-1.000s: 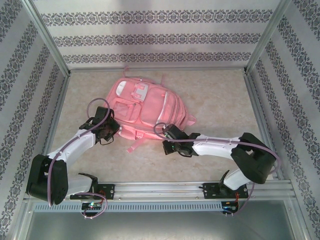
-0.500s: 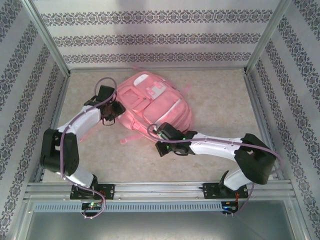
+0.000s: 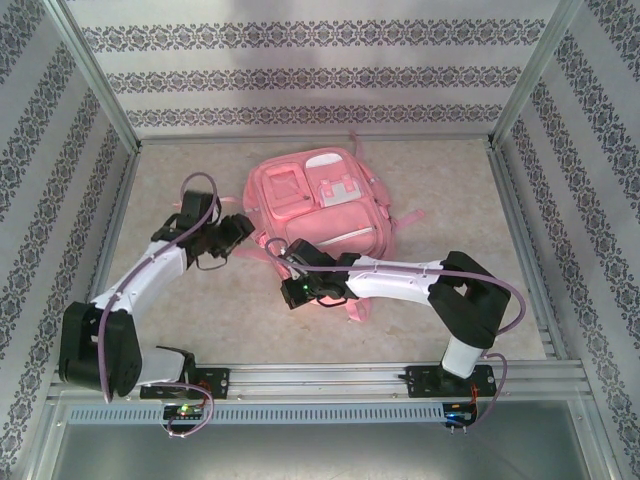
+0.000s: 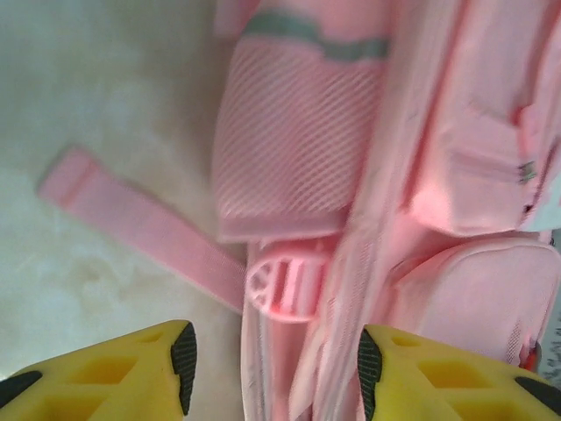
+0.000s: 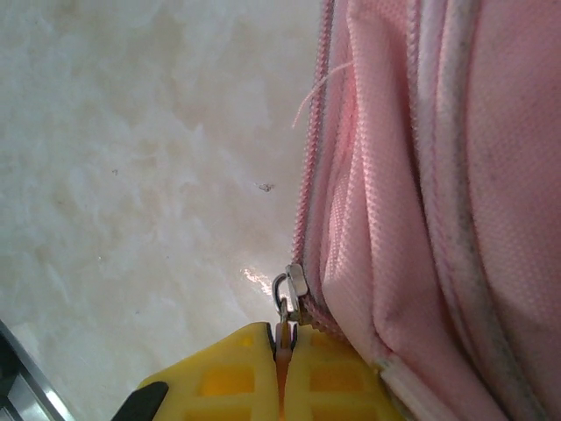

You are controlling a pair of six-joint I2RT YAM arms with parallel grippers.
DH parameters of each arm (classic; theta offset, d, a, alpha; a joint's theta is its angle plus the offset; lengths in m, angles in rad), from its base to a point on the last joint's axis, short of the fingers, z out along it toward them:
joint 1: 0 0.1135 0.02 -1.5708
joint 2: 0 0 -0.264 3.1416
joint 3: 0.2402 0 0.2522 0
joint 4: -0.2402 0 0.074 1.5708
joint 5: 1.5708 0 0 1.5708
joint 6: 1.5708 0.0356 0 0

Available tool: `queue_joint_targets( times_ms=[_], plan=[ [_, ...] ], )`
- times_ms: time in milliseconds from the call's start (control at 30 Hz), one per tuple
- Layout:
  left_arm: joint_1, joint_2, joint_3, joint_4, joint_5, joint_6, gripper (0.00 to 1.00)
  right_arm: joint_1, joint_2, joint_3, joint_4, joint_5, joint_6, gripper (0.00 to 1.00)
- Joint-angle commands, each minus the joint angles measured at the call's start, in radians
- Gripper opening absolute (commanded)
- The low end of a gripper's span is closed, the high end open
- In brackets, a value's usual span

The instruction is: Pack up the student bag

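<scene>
Left gripper (image 3: 236, 228) hovers just beside the left flank of the pink backpack (image 3: 320, 205), its yellow fingers (image 4: 131, 377) spread apart with nothing held between them. From the left wrist view this gripper (image 4: 276, 364) looks down on the bag's side: a mesh side pocket (image 4: 280, 149) with a grey-green band along its top edge, a loose webbing strap (image 4: 140, 224) lying flat on the tabletop (image 4: 88, 88) and running in towards the bag, and a round pink plastic buckle (image 4: 280, 285) right in the gap between the fingers. The pictures do not settle whether the fingers touch the fabric.

Farther right, the right gripper (image 3: 290, 270) sits at the near left corner of the backpack, with its arm stretched across in front of the bag. In the right wrist view this gripper (image 5: 283, 338) is pinched closed on the zipper pull (image 5: 282, 349), a thin reddish tab caught between the two yellow pads, with the metal slider (image 5: 292, 289) just above it on the zip line that runs up the bag's edge.

The backpack itself lies flat, front pockets facing up, on the pale marbled tabletop (image 3: 450, 200) around the middle, towards the back wall. One pink strap (image 3: 405, 220) trails out from its right side.
</scene>
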Motion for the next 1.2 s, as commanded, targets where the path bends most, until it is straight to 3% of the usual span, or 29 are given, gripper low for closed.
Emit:
queue_joint_targets(
  times_ms=[0, 300, 667, 800, 1000, 1167],
  plan=[
    [-0.038, -0.005, -0.101, 0.189, 0.055, -0.171, 0.52, -0.001, 0.002, 0.019, 0.057, -0.032, 0.046, 0.0],
    [-0.133, 0.116, -0.132, 0.351, 0.056, -0.22, 0.48, -0.002, -0.003, -0.02, 0.087, -0.024, 0.085, 0.0],
    [-0.143, 0.174, -0.188, 0.426, 0.055, -0.253, 0.24, -0.013, -0.01, -0.037, 0.116, -0.037, 0.107, 0.0],
    [-0.143, 0.206, -0.188, 0.446, 0.046, -0.264, 0.23, -0.015, 0.0, -0.034, 0.119, -0.046, 0.114, 0.0],
    [-0.142, 0.239, -0.14, 0.407, 0.021, -0.227, 0.14, -0.008, 0.013, -0.026, 0.056, -0.031, 0.116, 0.0],
    [-0.14, 0.227, -0.128, 0.359, -0.02, -0.198, 0.11, 0.019, 0.009, -0.005, -0.106, 0.023, 0.068, 0.0]
  ],
)
